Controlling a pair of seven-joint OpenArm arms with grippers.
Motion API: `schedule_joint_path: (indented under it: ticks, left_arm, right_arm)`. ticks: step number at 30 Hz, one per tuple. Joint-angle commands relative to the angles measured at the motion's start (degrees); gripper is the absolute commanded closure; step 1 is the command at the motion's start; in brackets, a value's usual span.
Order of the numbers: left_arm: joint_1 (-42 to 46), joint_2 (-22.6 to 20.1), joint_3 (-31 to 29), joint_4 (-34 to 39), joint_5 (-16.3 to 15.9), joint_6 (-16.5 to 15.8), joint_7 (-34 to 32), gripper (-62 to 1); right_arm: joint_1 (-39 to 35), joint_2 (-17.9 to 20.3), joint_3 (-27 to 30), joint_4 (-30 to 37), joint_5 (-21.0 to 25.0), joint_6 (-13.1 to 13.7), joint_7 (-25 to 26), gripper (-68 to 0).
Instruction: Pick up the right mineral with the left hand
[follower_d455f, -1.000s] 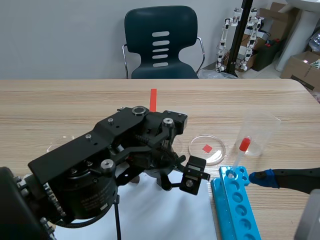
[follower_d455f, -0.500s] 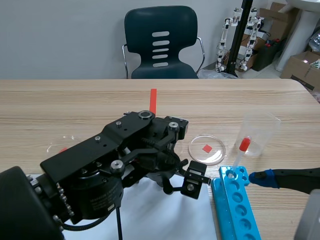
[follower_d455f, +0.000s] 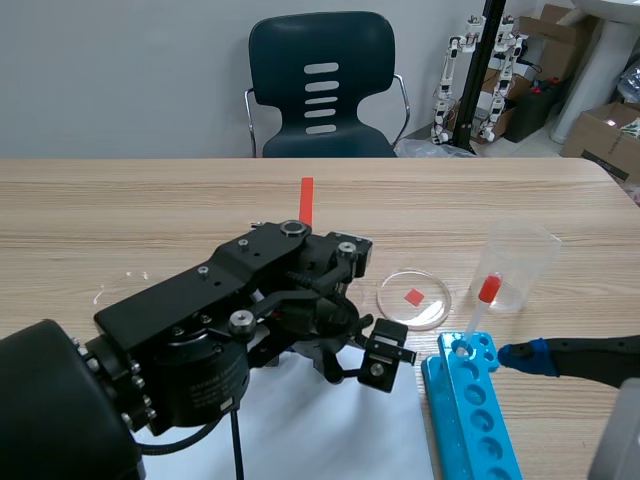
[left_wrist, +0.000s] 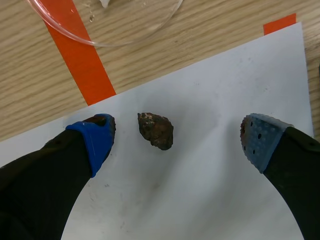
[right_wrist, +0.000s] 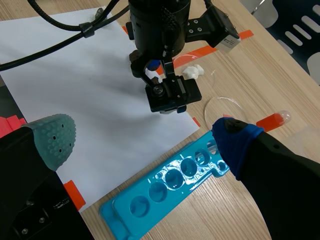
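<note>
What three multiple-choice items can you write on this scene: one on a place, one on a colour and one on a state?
1. Where does the mineral lie?
A. in the dish
B. on the paper
C. in the cup

2. What colour is the rack?
A. yellow
B. green
C. blue

3. How is the left gripper?
A. open, with one finger on each side of the mineral
B. shut on the mineral
C. shut on nothing

Answers:
1 B: the left wrist view shows the mineral on the white sheet.
2 C: the rack is bright blue in the right wrist view and in the scene view.
3 A: both pads stand apart from the mineral, with bare paper between.
</note>
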Motion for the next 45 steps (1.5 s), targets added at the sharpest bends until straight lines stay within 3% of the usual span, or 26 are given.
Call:
schedule_joint_path:
  ticks: [1, 10, 45]
  left_arm:
    - [-0.52, 0.92, 0.17, 0.37, 0.02, 0.02, -0.22, -52.5]
    - [-0.50, 1.22, 0.17, -0.92, -0.13, 0.02, -0.37, -48.6]
    - [-0.50, 1.55, 0.15, -4.09, 0.52, 0.57, -1.90, -48.6]
  right_arm:
    - [0.04, -0.02, 0.20, 1.53, 0.57, -0.28, 0.85, -56.9]
    - [0.04, -0.02, 0.20, 1.53, 0.57, -0.28, 0.87, -56.9]
    - [0.04, -0.02, 0.20, 1.53, 0.57, -0.28, 0.87, -56.9]
